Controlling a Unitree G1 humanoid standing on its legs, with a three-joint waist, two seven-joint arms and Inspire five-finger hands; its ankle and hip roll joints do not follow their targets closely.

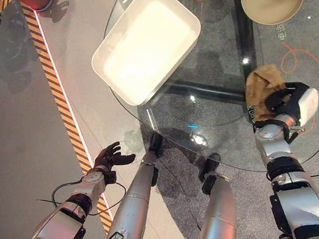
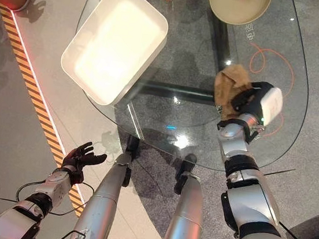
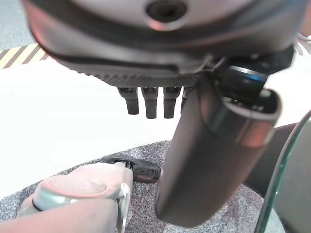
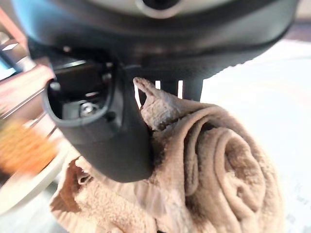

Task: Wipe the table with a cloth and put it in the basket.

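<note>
Oval clear glass table (image 1: 296,145) over grey speckled floor, filling the upper right of the head views. White rectangular plastic basket (image 1: 147,42) at upper left of the tabletop, overhanging its edge; beige round plate (image 1: 270,10) at the top edge. Crumpled tan terry cloth (image 1: 260,88) at right of centre, gripped by the right hand (image 1: 286,103); fingers and thumb curled round the folds, plain in its wrist view (image 4: 204,170). Left hand (image 1: 110,157) at lower left, beside the table over the floor, fingers loosely spread, holding nothing.
</note>
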